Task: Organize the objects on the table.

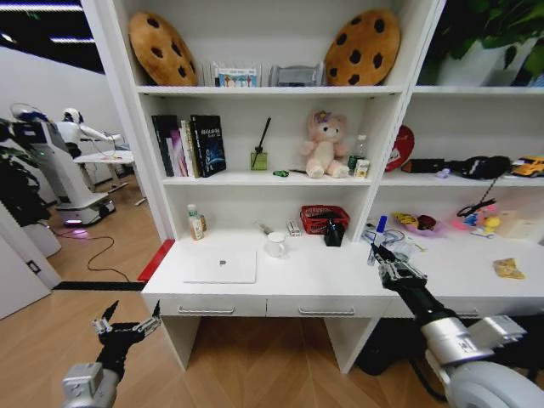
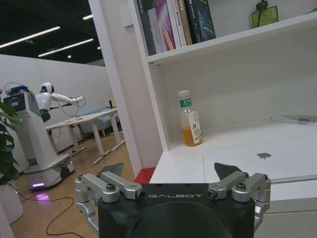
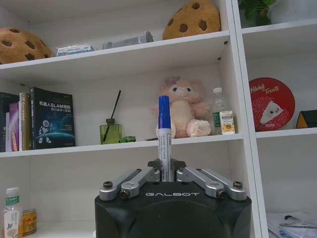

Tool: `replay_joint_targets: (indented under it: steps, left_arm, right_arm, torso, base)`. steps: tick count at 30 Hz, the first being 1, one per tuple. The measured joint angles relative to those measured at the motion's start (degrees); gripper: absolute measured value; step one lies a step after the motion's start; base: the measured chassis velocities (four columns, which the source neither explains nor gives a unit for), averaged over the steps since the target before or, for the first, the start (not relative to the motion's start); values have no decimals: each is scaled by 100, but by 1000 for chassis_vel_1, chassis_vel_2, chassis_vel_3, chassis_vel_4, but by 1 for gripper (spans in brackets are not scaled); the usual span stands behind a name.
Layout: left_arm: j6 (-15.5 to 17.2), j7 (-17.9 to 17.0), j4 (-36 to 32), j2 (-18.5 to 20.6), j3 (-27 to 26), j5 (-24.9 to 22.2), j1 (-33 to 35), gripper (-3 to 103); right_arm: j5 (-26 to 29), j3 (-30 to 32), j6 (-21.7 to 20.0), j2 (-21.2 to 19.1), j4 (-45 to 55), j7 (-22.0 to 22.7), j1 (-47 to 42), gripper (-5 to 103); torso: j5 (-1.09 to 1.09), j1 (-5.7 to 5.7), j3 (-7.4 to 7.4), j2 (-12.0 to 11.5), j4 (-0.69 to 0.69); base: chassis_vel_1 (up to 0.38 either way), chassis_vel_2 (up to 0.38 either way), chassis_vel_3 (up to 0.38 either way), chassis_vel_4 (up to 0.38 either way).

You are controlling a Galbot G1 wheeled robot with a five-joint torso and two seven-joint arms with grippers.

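Marker (image 3: 164, 131) with the blue cap stands upright, pinched between the closed fingers of the right gripper (image 1: 382, 255), up over the right part of the white desk (image 1: 340, 276). Near left, the left gripper (image 1: 127, 323) hangs low in front of the desk's left end, jaws wide apart, holding nothing. Farther in, the laptop (image 1: 221, 266) lies flat, bottle (image 2: 190, 119) behind it.
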Motion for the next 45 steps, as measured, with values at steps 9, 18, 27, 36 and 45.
replay_joint_targets:
  steps: [9, 18, 27, 36, 45]
  left_arm:
    - [0, 0, 0, 0, 0, 0, 0, 100]
    - [0, 0, 0, 0, 0, 0, 0, 100]
    - [0, 0, 0, 0, 0, 0, 0, 100]
    - [0, 0, 0, 0, 0, 0, 0, 100]
    - [0, 1, 0, -1, 1, 0, 0, 100]
  right_arm:
    - [-42, -31, 26, 0, 0, -8, 13, 10]
    - [-107, -96, 50, 9, 0, -17, -1, 10]
    - [-69, -130, 6, -12, 0, -12, 14, 10]
    - [-44, -132, 4, -51, 0, -4, 29, 10]
    - [-105, -142, 136, -11, -1, -14, 2, 10]
  torso:
    - [0, 107, 120, 228, 0]
    - [0, 180, 219, 399, -1]
    - [0, 175, 212, 386, 0]
    - [1, 163, 198, 360, 0]
    - [1, 155, 189, 344, -4]
  base:
    - [0, 0, 0, 0]
    - [0, 0, 0, 0]
    - [0, 0, 0, 0]
    - [-103, -106, 123, 113]
    - [-115, -142, 144, 126]
